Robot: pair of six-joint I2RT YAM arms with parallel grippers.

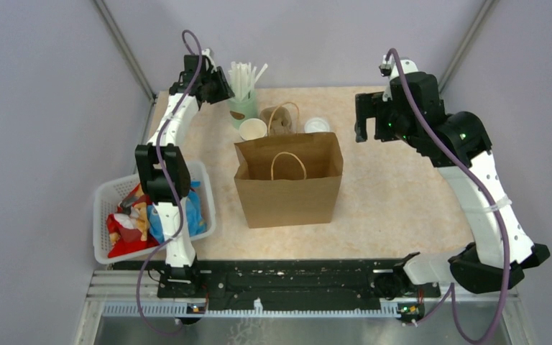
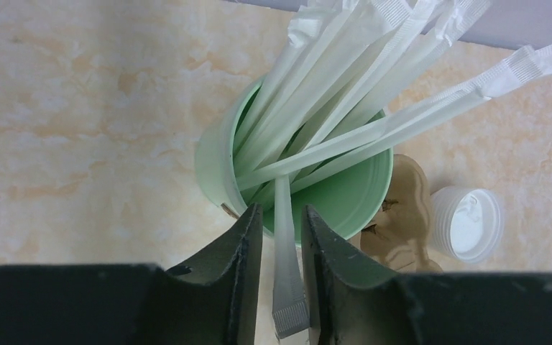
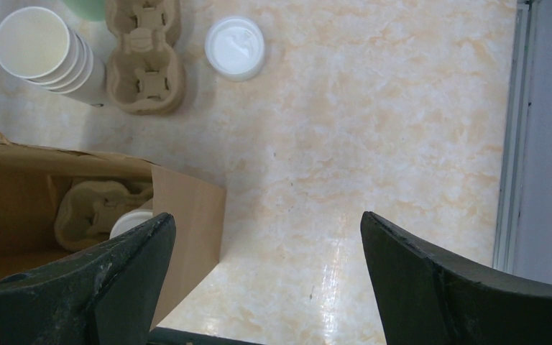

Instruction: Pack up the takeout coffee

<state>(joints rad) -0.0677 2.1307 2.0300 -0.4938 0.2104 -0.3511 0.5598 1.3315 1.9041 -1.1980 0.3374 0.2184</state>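
The takeout coffee shows only as a white lid (image 3: 132, 221) inside the open brown paper bag (image 3: 187, 215), seated in a pulp carrier (image 3: 90, 212). In the top view the bag (image 1: 287, 190) hides it. My left gripper (image 2: 282, 210) is at the green cup of wrapped straws (image 2: 345, 194) and is closing on one wrapped straw (image 2: 287, 280), which still stands in the cup. In the top view it (image 1: 221, 88) is at the table's back left. My right gripper (image 3: 266, 219) is open and empty, high over the table just right of the bag (image 1: 363, 122).
Behind the bag stand a stack of lidless paper cups (image 1: 253, 129), a stack of pulp carriers (image 1: 280, 121) and a stack of white lids (image 1: 317, 125). A white basket (image 1: 104, 198) with snack packets sits at the table's left edge.
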